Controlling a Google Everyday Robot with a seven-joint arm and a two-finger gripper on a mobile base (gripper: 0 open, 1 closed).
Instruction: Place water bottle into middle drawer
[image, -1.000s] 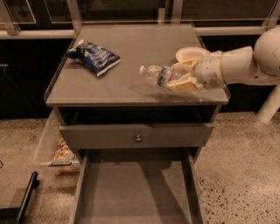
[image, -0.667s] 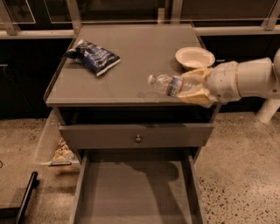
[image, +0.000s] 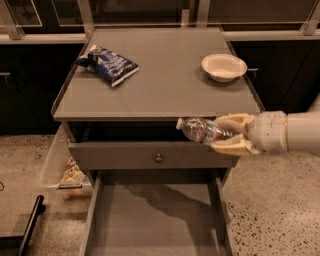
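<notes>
The water bottle (image: 199, 130), clear with a white cap and a coloured label band, lies on its side in the air, cap pointing left. My gripper (image: 221, 134) reaches in from the right and is shut on the water bottle, with cream fingers (image: 231, 120) above and below it. The bottle hangs in front of the cabinet's front edge, just above the grey drawer front with a round knob (image: 159, 158). The middle drawer (image: 150, 220) is pulled out below, a wide grey box with a bare floor. The bottle is over its back right part.
A blue snack bag (image: 107, 64) lies at the back left of the cabinet top (image: 165, 90), and a white bowl (image: 224, 66) sits at the back right. A clear bin holding a snack packet (image: 67, 170) hangs on the cabinet's left side. A black bar (image: 30, 225) lies on the floor at left.
My gripper has carried the water bottle off the cabinet top, forward and down, to in front of the cabinet above the open drawer.
</notes>
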